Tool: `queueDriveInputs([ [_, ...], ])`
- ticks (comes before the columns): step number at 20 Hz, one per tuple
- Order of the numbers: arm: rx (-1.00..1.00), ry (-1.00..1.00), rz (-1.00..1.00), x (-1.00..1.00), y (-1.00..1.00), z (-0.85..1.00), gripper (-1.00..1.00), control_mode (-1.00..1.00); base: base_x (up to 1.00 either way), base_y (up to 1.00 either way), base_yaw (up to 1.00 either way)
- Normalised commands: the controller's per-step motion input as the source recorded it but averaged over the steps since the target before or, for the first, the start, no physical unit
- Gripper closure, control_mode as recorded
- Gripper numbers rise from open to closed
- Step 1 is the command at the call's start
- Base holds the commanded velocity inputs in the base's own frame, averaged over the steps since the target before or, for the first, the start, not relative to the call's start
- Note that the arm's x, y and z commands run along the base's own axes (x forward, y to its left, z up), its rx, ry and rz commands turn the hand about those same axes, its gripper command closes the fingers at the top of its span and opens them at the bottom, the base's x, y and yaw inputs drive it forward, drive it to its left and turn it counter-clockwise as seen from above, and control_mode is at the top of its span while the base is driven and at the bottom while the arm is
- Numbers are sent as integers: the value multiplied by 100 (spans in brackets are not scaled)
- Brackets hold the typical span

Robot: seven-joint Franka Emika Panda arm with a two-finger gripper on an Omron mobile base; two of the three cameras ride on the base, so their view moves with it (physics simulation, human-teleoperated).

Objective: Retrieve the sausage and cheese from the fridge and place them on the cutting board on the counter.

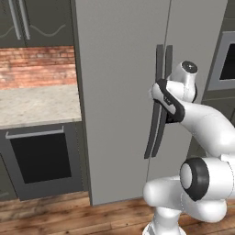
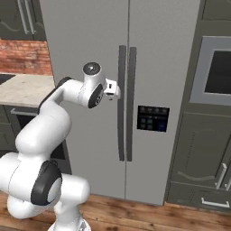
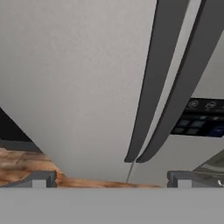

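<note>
The tall grey fridge stands straight ahead with both doors shut, so the sausage and the cheese are hidden. Its two long dark curved handles run down the middle where the doors meet. My gripper is raised at mid-handle height, just left of the left door's handle and close to it. In the hand view the gripper is open, its fingertips set wide apart with both handles ahead between them and nothing held. The cutting board is out of view.
A narrow stone top over a black oven front stands left of the fridge, with a brick wall behind. Dark cabinets and a built-in wall oven flank the right side. A dark control panel sits on the right door.
</note>
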Motion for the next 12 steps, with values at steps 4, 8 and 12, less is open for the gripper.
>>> queueDriveInputs([
  [4, 0, 1, -9, 19, -19, -7, -100, -100, 0, 0, 0],
  [8, 0, 5, -9, 24, -21, -19, -100, -100, 0, 0, 0],
  [12, 1, 2, -8, 23, -29, -22, -100, -100, 0, 0, 0],
])
